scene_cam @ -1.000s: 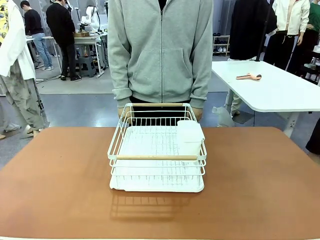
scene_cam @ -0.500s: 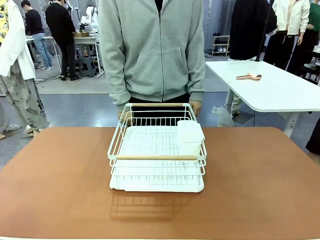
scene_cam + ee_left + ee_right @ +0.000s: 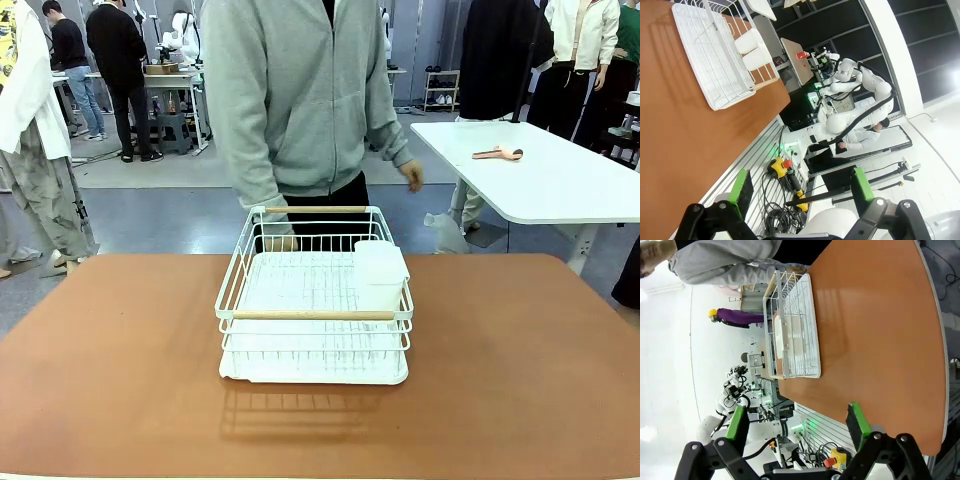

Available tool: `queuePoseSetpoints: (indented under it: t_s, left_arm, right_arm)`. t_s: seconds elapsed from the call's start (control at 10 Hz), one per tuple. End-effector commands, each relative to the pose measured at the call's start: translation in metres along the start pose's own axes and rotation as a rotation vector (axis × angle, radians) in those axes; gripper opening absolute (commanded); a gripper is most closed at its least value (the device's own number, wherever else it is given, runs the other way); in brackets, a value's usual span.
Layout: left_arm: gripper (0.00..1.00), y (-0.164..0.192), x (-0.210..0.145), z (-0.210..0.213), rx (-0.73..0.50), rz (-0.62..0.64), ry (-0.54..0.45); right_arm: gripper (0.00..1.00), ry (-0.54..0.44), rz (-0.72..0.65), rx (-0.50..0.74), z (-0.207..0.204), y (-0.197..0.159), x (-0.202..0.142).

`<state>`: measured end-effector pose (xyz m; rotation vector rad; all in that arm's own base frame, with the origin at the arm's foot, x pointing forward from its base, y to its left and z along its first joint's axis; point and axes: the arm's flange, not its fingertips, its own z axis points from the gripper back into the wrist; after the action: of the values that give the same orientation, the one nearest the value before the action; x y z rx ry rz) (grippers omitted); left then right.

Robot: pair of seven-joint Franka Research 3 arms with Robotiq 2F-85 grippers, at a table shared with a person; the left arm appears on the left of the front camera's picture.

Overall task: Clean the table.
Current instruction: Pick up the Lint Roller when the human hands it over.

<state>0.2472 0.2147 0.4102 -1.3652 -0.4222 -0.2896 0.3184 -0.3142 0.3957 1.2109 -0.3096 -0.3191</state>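
Note:
The table (image 3: 120,350) has a reddish-brown top, also seen in the left wrist view (image 3: 675,140) and the right wrist view (image 3: 880,330). A white wire dish rack (image 3: 313,300) with wooden handles stands in its middle, with a white cup (image 3: 380,272) in its right part. A person in a grey hoodie stands at the far side, one hand (image 3: 280,240) at the rack's far left corner, the other hand (image 3: 410,177) hanging free. My left gripper (image 3: 801,187) is open and holds nothing, well back from the rack (image 3: 710,55). My right gripper (image 3: 796,425) is open too, far from the rack (image 3: 795,325).
A white-topped table (image 3: 560,185) stands at the back right with a pinkish tool (image 3: 498,153) on it. Other people stand farther back on the left. Wide bare tabletop lies on both sides of the rack and in front of it.
The person has turned to the right. The hand that rested at the rack's far right corner has come off and swung away. The rack has not moved.

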Motion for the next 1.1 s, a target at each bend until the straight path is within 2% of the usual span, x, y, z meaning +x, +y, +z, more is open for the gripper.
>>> queuePoseSetpoints:
  t_s: [0.0, 1.0]
  left_arm:
    - [1.0, -0.0016, -0.0009, 0.0024, -0.004, -0.009, -0.008]
    - [1.0, -0.0016, -0.0009, 0.0024, -0.004, -0.009, -0.008]
  right_arm:
    - [1.0, -0.001, -0.013, -0.013, 0.0026, 0.0062, -0.0011]
    - [1.0, -0.001, -0.013, -0.013, 0.0026, 0.0062, -0.0011]
